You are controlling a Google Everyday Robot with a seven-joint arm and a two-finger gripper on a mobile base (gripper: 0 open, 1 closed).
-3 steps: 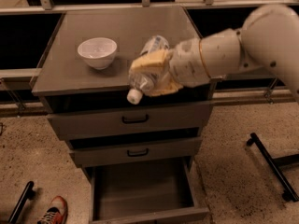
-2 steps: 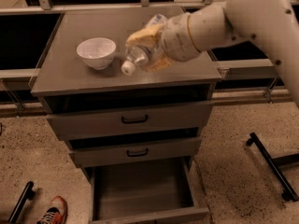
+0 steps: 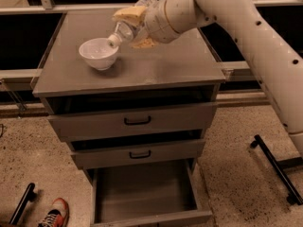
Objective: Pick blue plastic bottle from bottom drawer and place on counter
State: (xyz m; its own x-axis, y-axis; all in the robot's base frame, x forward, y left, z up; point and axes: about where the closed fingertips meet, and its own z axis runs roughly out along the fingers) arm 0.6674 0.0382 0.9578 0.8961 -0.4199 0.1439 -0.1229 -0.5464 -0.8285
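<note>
Place step: claw [image 3: 136, 28] clamped on small clear blue plastic bottle [image 3: 123, 32], tilted cap-down over flat grey tabletop [image 3: 161, 67], cap by white round bowl [image 3: 98, 55]. Nxt: lower away from bowl, let go.

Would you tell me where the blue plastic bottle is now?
The blue plastic bottle is held by the pincer above the counter, tilted cap-down by the white bowl's right rim.

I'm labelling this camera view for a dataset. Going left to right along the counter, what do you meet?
white bowl → blue plastic bottle, cap toward the bowl → gripper, clamped on the bottle above the counter → arm
</note>
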